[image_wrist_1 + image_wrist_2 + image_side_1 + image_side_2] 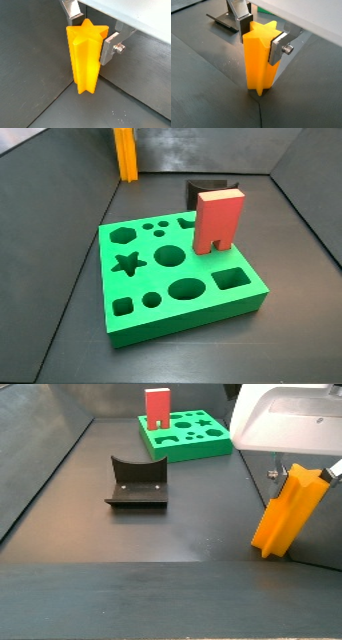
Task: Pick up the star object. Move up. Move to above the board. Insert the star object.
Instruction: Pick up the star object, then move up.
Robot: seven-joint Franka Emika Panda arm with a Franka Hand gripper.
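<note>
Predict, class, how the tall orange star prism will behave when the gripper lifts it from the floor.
The star object looks rigid, so it probably won't bend. Being tall on a narrow base, it may tip if released carelessly. The gripper clamps only near its top, so its ridged, glossy sides might let it swing or slip slightly.

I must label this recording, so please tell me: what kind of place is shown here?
Probably a robot test cell: dark floor and walls, a green board with shaped holes, a fixture, and the gripper around a star object.
</note>
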